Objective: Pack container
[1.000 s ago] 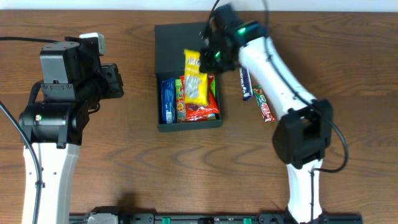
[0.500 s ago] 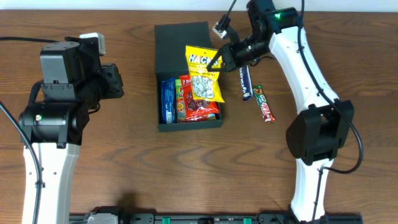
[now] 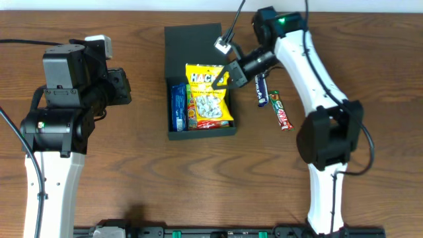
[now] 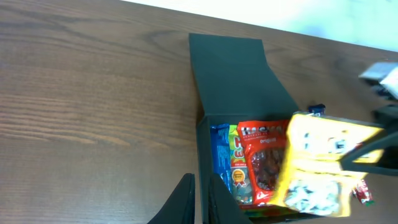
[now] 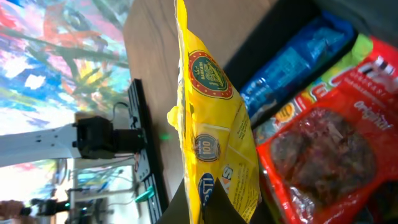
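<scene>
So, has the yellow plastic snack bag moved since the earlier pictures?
Yes. The yellow bag, in the right gripper, has shifted toward the near wall of the black cardboard box.

The right gripper [image 3: 222, 80] pinches a yellow plastic snack bag [image 3: 206, 99] over the matte black rectangular cardboard box [image 3: 192, 43]; a blue foil packet [image 3: 177, 106] lies inside.

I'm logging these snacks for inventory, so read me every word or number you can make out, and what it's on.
"HACK", rest hidden: yellow bag.
"100": seal on that bag.
"Original": red packet.
Blue packet, dark bar, red bar: too small to read.
</scene>
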`<move>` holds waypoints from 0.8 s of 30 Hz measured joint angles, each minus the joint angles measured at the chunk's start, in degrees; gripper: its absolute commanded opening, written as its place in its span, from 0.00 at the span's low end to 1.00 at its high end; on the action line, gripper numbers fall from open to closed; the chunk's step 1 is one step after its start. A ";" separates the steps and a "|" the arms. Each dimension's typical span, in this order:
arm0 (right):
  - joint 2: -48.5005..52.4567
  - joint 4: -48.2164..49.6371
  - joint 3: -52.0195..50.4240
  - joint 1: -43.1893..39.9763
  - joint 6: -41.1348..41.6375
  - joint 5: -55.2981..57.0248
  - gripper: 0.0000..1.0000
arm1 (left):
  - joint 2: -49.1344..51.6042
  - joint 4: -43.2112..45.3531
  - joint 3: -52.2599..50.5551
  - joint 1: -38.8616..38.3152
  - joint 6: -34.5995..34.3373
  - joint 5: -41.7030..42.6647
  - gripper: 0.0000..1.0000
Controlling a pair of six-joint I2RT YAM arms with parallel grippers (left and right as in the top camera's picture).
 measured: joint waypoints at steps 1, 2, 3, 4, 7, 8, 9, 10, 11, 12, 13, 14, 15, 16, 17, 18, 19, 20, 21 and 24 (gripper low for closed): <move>1.81 0.31 0.00 0.00 -0.07 0.00 0.01 | 0.00 0.00 0.00 0.00 0.00 0.02 0.10; 3.80 0.66 0.00 -0.13 -0.07 0.04 0.01 | 0.00 -0.02 0.00 0.00 -0.02 0.02 0.10; 5.60 1.33 -0.02 -0.26 -0.02 0.11 0.01 | 0.00 0.00 0.00 0.00 0.00 0.02 0.10; 7.21 2.21 -0.04 -0.44 0.33 0.15 0.01 | 0.00 -0.02 0.00 0.00 0.00 0.02 0.10; 9.05 4.28 -0.11 -0.57 2.27 1.44 0.01 | 0.00 -0.02 0.00 0.00 -0.02 0.02 0.22; 9.03 4.83 -0.11 -0.57 3.85 3.15 0.01 | 0.00 -0.02 0.00 0.00 0.26 0.00 0.34; 9.01 5.05 -0.11 -0.55 4.92 3.98 0.02 | 0.00 -0.04 0.00 0.00 0.42 -0.02 0.38; 9.01 5.46 -0.11 -0.55 6.47 5.49 0.01 | 0.00 -0.04 0.00 0.00 0.11 -0.02 0.42; 9.01 5.99 -0.11 -0.57 8.00 6.99 0.01 | 0.00 -0.04 0.00 0.00 0.07 -0.02 0.45; 9.01 6.32 -0.11 -0.57 9.70 8.31 0.01 | 0.02 -0.07 0.00 0.00 0.26 0.00 0.48; 9.01 6.80 -0.11 -0.57 11.32 9.38 0.01 | 0.02 -0.07 0.00 0.00 0.24 -0.02 0.54; 9.01 7.32 -0.11 -0.57 12.90 10.32 0.01 | 0.00 -0.07 0.00 0.00 0.37 -0.04 0.57; 9.01 7.82 -0.11 -0.57 14.43 11.28 0.01 | 0.00 -0.04 0.00 0.00 0.37 0.00 0.62; 9.01 8.26 -0.11 -0.57 16.35 12.41 0.01 | 0.02 -0.07 0.00 0.00 0.17 -0.02 0.69; 9.01 8.57 -0.11 -0.57 17.84 13.42 0.01 | 0.02 -0.07 0.00 0.00 0.33 -0.02 0.74; 9.01 8.72 -0.11 -0.57 19.02 14.45 0.01 | 0.02 -0.07 0.00 0.00 0.28 -0.04 0.75; 9.01 8.87 -0.11 -0.57 20.28 15.74 0.01 | 0.02 -0.09 0.00 0.00 0.35 0.02 0.76; 9.01 8.96 -0.11 -0.57 21.40 16.63 0.01 | 0.02 -0.09 0.00 0.00 0.31 -0.02 0.76; 8.92 9.03 -0.04 -0.55 22.56 17.51 0.01 | 0.02 -0.09 0.00 0.00 0.28 -0.02 0.77; 8.66 9.11 0.07 -0.55 24.37 19.61 0.01 | 0.02 -0.11 0.00 0.00 0.33 -0.02 0.80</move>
